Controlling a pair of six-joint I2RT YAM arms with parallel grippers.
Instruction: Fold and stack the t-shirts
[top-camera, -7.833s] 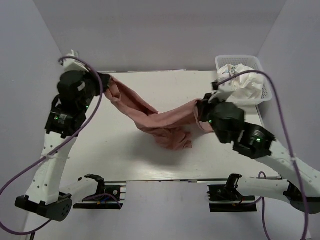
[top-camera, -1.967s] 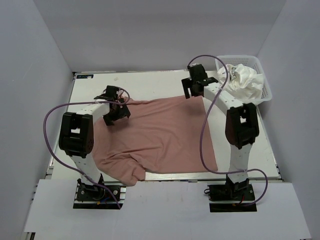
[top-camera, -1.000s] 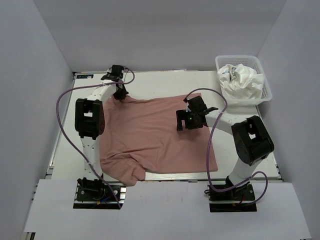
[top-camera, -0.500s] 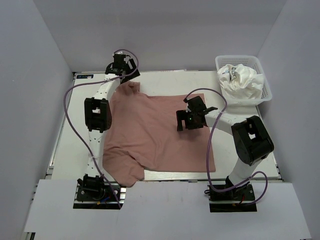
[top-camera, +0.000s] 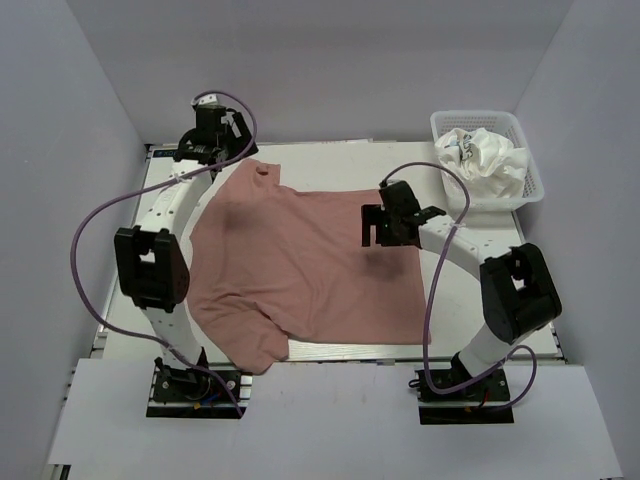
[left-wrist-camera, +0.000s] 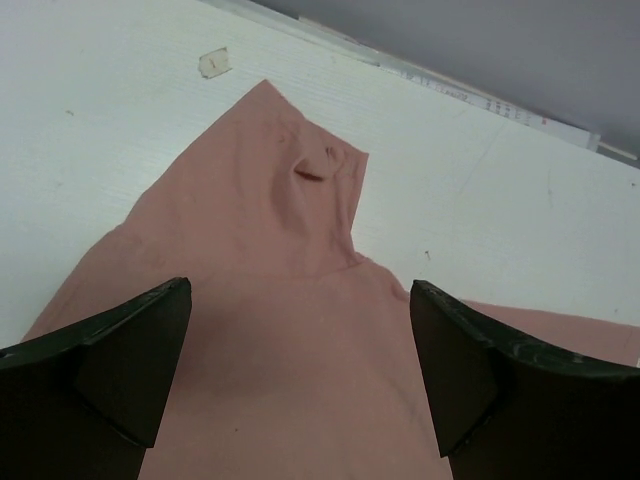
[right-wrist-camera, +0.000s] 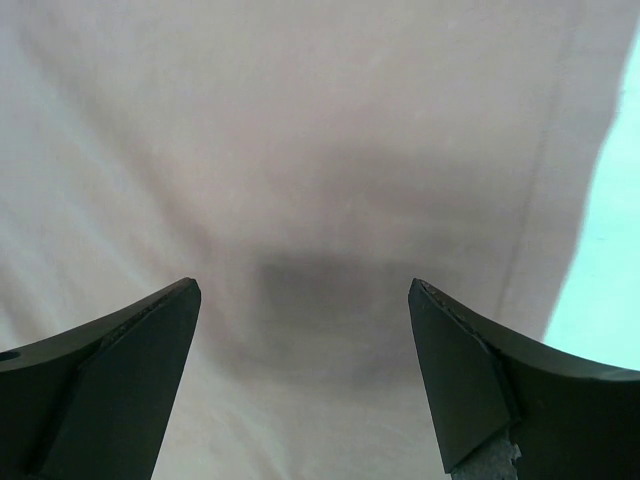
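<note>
White table (top-camera: 330, 160), grey walls on three sides.

1. pink t-shirt (top-camera: 300, 270): spread nearly flat across the middle of the table, unfolded. A far flap, likely a sleeve, points toward the far left corner. The near left sleeve is bunched and overhangs the near edge.
2. white t-shirts (top-camera: 485, 160): crumpled together in the basket (top-camera: 478, 116) at the far right corner, none laid out.
3. left gripper (left-wrist-camera: 300, 290): poised over the far flap, fingers spread wide, nothing between them.
4. right gripper (right-wrist-camera: 303, 288): above the shirt's right half, near its side hem, fingers likewise apart and empty, its shadow on the cloth.

Status, as judged: the first shirt looks laid out. No fold is made and no stack begun. All folds, the white shirts and the stacking remain.
</note>
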